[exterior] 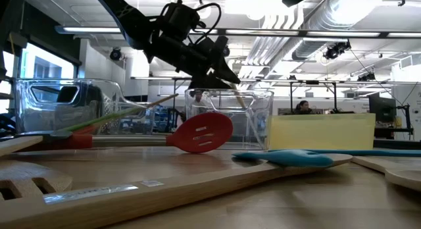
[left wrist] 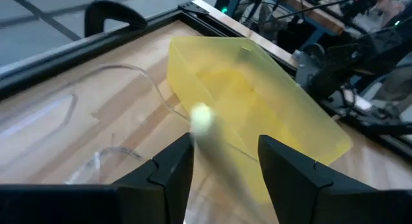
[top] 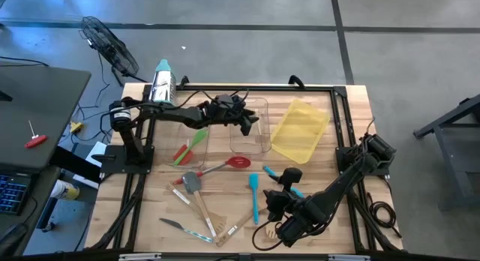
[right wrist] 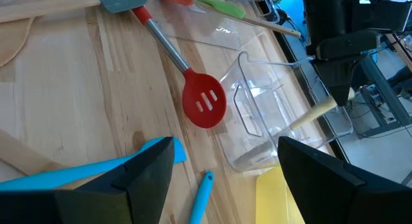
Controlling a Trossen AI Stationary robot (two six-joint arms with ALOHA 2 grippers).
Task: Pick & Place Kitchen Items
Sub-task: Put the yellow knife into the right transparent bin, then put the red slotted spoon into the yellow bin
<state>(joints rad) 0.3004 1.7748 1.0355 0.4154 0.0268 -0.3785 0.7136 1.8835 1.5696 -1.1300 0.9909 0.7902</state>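
the left gripper hangs above the clear bin near the middle of the table's far edge, its fingers parted around a pale wooden utensil handle that slants down into the bin; whether they press on it i cannot tell. the right gripper waits with jaws wide and empty near the table's front edge, just beside a teal spatula. a red slotted spoon lies on the boards in front of the clear bin, a yellow bin sits toward the far right corner, and wooden forks and spoons lie along the front edge.
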